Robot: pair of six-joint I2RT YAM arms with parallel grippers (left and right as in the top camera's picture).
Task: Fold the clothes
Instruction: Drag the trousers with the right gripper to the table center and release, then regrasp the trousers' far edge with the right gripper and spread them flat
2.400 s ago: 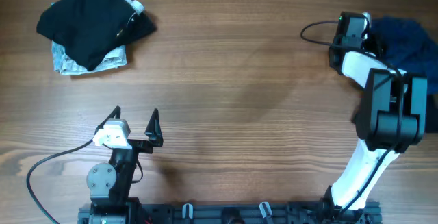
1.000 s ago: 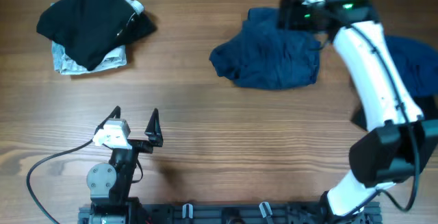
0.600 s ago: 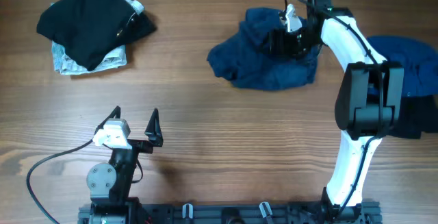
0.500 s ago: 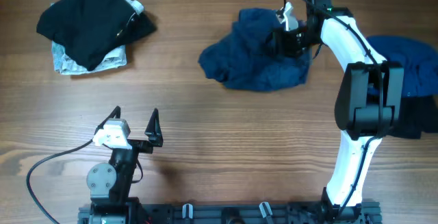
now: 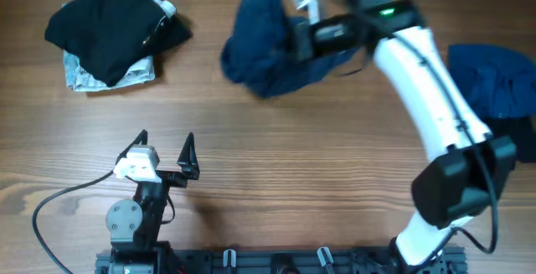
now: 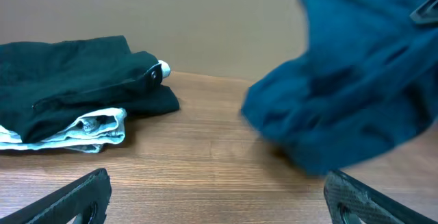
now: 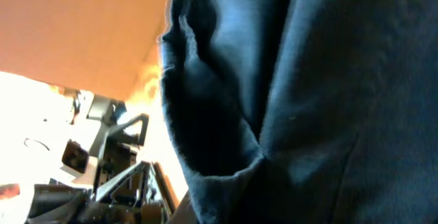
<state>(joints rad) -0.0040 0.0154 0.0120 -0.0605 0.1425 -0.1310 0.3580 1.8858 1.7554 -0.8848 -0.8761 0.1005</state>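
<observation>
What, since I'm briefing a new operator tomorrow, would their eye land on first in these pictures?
Most likely the navy garment, bunched at the far middle of the table with the right gripper shut on it. Next, the black garment stacked on a grey-white patterned piece in the far left corner, and the left gripper open near the front edge.

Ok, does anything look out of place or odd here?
The navy garment is a crumpled bunch in the right gripper, not spread flat. At the left, the black piece sits skewed on a grey-white piece that pokes out beneath. Nothing looks damaged or spilled.
</observation>
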